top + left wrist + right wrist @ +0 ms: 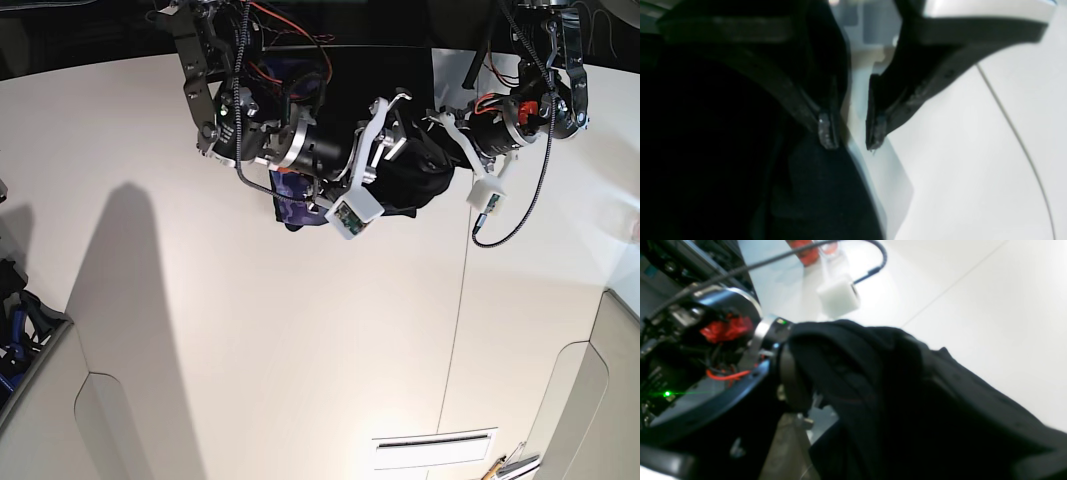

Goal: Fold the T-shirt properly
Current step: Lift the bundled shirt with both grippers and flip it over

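Observation:
The black T-shirt (415, 185) is bunched in a heap between the two arms at the back of the white table (250, 330). A purple-blue patch of its print (292, 205) shows under the right arm. In the right wrist view the black cloth (907, 400) rises in a ridge between my right gripper's open fingers. In the base view my right gripper (392, 125) is buried in the heap and is part open. My left gripper (852, 135) has a small gap between its jaws with only table showing through. The cloth (723, 150) lies beside its left finger (828, 131).
The left arm's body with red wiring (725, 328) is close to the cloth. A white camera box (838, 296) hangs on a black cable. A thin seam (460, 300) runs down the table. A slot (435, 450) is in the near edge.

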